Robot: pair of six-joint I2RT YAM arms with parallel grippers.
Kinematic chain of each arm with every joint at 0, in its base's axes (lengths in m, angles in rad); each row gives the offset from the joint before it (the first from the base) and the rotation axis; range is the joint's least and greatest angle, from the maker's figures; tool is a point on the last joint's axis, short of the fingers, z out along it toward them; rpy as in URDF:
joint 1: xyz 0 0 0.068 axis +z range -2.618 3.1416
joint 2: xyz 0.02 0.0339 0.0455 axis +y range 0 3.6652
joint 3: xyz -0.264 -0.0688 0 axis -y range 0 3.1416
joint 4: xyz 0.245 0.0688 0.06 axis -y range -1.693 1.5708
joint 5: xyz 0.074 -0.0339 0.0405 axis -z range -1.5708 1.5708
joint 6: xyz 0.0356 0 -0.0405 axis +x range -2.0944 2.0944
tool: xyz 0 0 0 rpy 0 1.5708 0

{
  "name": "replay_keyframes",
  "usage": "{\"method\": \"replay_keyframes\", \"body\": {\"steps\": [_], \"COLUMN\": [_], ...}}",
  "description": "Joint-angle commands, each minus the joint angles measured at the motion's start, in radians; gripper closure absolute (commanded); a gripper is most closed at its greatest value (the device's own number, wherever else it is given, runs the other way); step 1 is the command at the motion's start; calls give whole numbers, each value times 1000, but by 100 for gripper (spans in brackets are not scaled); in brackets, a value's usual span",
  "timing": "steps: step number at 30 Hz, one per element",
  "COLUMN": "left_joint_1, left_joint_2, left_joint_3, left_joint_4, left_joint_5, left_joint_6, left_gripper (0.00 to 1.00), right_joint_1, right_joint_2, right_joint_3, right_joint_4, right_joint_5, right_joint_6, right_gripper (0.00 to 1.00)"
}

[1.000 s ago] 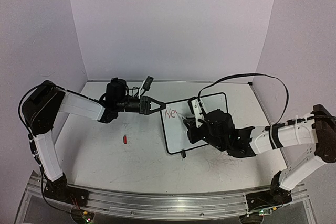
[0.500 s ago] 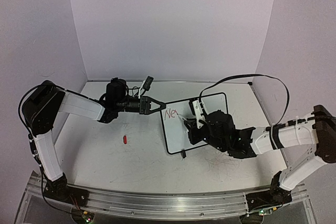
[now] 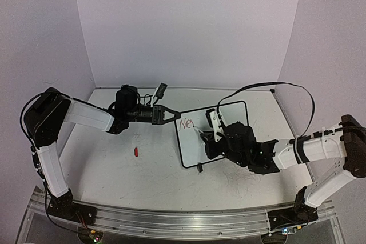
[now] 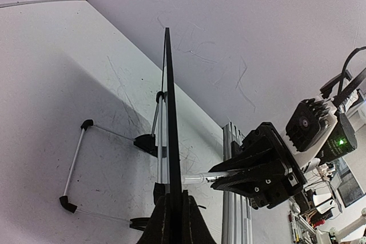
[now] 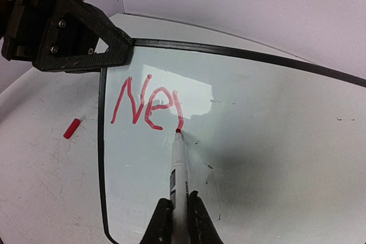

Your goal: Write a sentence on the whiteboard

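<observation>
Whiteboard (image 3: 227,116) on table (image 3: 114,172), just right of centre, between both arms. Left gripper (image 3: 175,114) clamped shut on whiteboard's upper-left corner, pinching frame edge. Right gripper (image 5: 178,212) closed tight round marker (image 5: 178,164). Marker lies over whiteboard face, red tip touching surface at end of red lettering (image 5: 146,104): "Ne" plus one more stroke. Small red piece (image 3: 136,152) lies on table left of whiteboard, apart from it.

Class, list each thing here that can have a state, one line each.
whiteboard: lettered "Ne" in red, third letter begun
marker: uncapped, tip touching the whiteboard
left pincer: shut on the whiteboard's corner
right pincer: shut on the marker
small red piece: lying loose on the table
</observation>
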Motion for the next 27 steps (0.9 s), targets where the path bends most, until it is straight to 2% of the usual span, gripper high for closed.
{"method": "replay_keyframes", "body": {"steps": [1,27], "left_joint_1": [-18,-19], "left_joint_2": [7,1], "left_joint_3": [1,-1], "left_joint_4": [4,5], "left_joint_5": [52,53], "left_joint_6": [-25,-24], "left_gripper": [100,100], "right_joint_1": [-4,-28], "right_joint_2": [-9,37], "right_joint_3": [22,99], "right_joint_4": [-32,-18], "right_joint_5": [44,85], "right_joint_6": [-7,-48], "right_gripper": [100,100]}}
